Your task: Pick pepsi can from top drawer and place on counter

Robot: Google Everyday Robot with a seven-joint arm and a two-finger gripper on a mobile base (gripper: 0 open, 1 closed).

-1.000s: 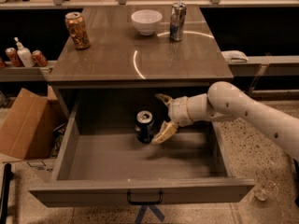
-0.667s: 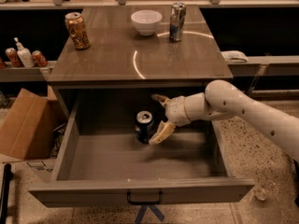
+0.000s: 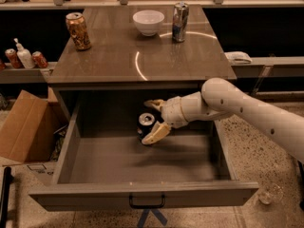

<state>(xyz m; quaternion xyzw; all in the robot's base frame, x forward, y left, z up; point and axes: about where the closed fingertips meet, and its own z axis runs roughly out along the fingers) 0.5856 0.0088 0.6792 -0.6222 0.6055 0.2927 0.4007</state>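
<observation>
The pepsi can, dark blue with a silver top, stands upright at the back middle of the open top drawer. My gripper reaches into the drawer from the right on a white arm. It is open, with one finger behind the can and the other finger in front of it, so the can sits between them. The glossy counter lies just above the drawer.
On the counter stand an orange-gold can at the left, a white bowl and a slim silver-blue can at the back. A cardboard box sits on the floor left of the drawer. Side shelves hold small cans and a bottle.
My gripper has moved left inside the drawer, so its open fingers now straddle the pepsi can. The can has not moved.
</observation>
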